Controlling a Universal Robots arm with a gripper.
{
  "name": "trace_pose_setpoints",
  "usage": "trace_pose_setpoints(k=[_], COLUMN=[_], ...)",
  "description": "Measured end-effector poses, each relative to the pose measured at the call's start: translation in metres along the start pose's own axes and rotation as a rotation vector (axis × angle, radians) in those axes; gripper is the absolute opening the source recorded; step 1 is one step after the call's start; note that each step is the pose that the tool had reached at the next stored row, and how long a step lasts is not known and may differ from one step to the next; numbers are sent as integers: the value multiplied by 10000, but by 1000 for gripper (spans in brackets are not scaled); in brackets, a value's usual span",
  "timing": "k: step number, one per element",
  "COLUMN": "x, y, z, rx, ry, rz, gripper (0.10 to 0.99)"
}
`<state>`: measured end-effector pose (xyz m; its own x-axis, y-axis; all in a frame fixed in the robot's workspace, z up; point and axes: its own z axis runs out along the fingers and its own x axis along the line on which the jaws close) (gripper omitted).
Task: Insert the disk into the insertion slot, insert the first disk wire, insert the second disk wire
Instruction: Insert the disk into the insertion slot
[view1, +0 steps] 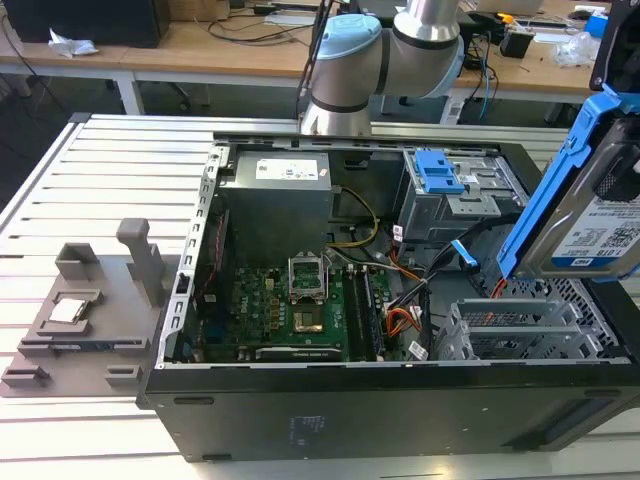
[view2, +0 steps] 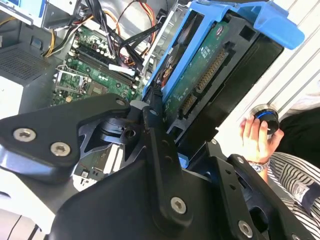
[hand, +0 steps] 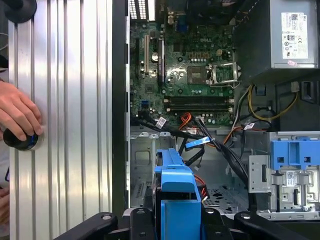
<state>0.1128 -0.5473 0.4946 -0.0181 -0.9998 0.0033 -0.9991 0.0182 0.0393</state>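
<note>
Slatted silver aluminium tabletop (view1: 70, 190) with long parallel grooves, pale wooden workbench (view1: 200, 45) behind it on white legs (view1: 128, 95), loose cables (view1: 250, 22) and a black box (view1: 90, 20) on the bench, dark floor (view1: 60, 105) beneath, even indoor light

Hand (view2: 180, 136) clamping blue-framed disk (view2: 206, 75), motherboard (view2: 95, 76) beyond

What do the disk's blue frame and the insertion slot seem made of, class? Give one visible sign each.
Carrier frame around the disk: probably plastic, bright blue, smooth moulded edges. Insertion slot: apparently sheet metal, matte silver-grey, thin walls punched with holes.
</note>
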Motion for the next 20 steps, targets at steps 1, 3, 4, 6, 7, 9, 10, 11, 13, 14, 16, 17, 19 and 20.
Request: trace_pose_setpoints(k=[1,3,4,6,7,9,10,11,13,14,16,17,19,20], x=[0,0,0,0,0,-1,-1,-1,-1,-1,-1,-1,-1,-1], y=[-1,-2,-2,-4,-4,-5,-6,-7,-7,-8,-9,-9,-10,-10], z=[19,56,66,95,106,136,148,171,183,202,230,242,259,266], rx=[0,0,1,0,0,0,0,0,0,1,0,1,1,0], ry=[0,-1,-1,0,1,0,1,0,1,0,0,1,0,0], rz=[0,0,0,1,1,0,0,1,0,0,0,1,0,0], gripper=[361,361,361,361,361,361,361,361,361,361,361,361,361,361])
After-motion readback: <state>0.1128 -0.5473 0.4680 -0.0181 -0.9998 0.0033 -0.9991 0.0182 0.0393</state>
